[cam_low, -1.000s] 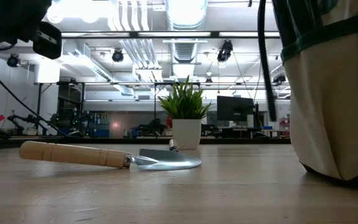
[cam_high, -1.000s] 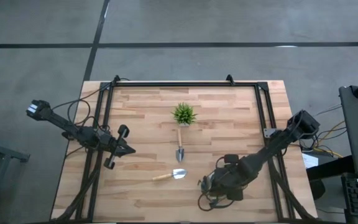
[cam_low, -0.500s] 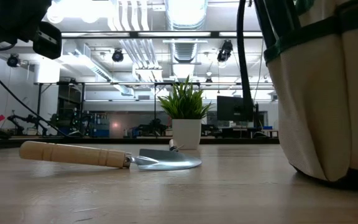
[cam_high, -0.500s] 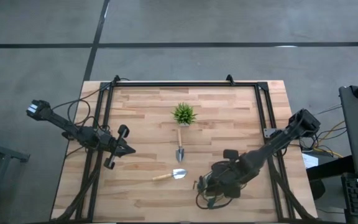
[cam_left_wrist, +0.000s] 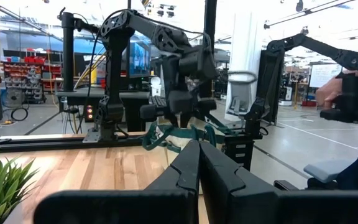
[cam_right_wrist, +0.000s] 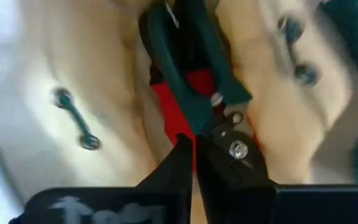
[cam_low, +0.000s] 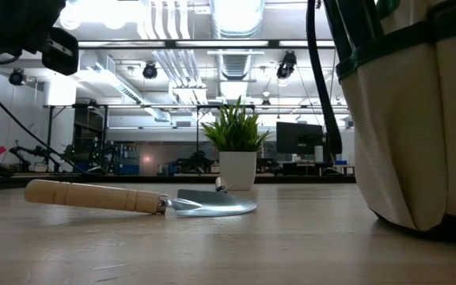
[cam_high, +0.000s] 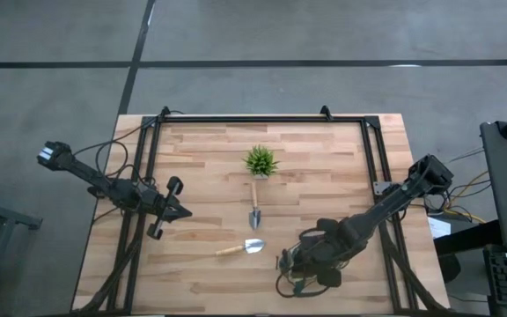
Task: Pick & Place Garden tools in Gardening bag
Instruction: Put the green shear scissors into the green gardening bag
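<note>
One silver trowel [cam_high: 255, 214] lies near the middle of the table [cam_high: 201, 150] with its long axis running front to back, wooden handle toward the small potted plant [cam_high: 260, 161] and blade toward the table's front. The second trowel [cam_high: 240, 248] lies crosswise just in front of it, handle to the left and blade to the right; in the low view it rests flat, blade toward the plant's white pot. The gardening bag [cam_low: 418, 119] stands at the front right of the table, mouth upward, with the right claw [cam_high: 302, 264] pushed down into it. Inside, the right wrist view shows dark-green-handled pruning shears [cam_right_wrist: 201, 68] lying over a red item [cam_right_wrist: 176, 109], handles pointing away from the claw; the right claw's fingers are pressed together, and they seem to be empty, though the blur makes that uncertain. Compared with a second ago, the bag has slid left toward the trowels and the right claw has risen a little. The left arm stretches in from the left edge, its left claw [cam_high: 176, 210] closed on nothing, hanging well left of the trowels.
</note>
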You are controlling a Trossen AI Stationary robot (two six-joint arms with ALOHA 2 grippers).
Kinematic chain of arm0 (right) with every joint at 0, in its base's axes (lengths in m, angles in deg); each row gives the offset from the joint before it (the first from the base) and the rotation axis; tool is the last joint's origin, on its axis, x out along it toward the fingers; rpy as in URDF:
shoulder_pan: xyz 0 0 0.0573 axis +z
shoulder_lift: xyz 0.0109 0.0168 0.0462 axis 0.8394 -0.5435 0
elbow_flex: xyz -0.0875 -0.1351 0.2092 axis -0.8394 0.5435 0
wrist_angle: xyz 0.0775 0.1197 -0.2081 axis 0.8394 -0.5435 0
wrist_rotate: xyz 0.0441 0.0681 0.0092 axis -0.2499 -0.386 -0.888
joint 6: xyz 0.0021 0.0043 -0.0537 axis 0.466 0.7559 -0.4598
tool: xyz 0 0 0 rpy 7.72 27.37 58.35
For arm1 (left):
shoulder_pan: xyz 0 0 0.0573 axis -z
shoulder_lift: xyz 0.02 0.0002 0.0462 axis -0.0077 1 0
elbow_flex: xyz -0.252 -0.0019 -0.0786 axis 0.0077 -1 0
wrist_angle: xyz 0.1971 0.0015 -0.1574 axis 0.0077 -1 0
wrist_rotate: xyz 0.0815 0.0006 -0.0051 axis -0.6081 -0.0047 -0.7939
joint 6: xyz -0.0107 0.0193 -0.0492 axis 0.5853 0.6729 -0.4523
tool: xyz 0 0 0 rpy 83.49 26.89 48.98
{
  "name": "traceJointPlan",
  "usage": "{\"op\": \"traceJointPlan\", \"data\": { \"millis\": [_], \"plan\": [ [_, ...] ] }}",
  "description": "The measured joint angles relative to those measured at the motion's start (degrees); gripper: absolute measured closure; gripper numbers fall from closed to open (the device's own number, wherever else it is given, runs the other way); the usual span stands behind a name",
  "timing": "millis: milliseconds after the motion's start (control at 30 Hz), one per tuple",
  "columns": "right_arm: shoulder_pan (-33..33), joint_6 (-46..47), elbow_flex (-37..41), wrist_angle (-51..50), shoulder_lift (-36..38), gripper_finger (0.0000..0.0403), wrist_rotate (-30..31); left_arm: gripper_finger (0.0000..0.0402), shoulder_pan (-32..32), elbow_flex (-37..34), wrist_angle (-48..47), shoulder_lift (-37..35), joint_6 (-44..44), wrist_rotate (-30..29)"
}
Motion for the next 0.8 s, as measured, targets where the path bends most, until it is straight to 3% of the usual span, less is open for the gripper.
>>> {"op": "traceJointPlan", "data": {
  "millis": [233,500,800],
  "plan": [
    [0.52,3.73,2.23,0.10,-0.96,0.0299,-1.75,0.0390,0.02,0.00,0.00,0.00,0.00,0.00],
    [4.02,3.49,3.05,0.67,-3.04,0.0195,3.61,0.0390,0.01,0.00,0.00,0.00,0.02,-0.01],
    [5.81,0.92,2.95,0.15,-6.75,0.0157,5.08,0.0390,0.01,0.00,0.00,0.00,0.01,0.00]
  ]
}}
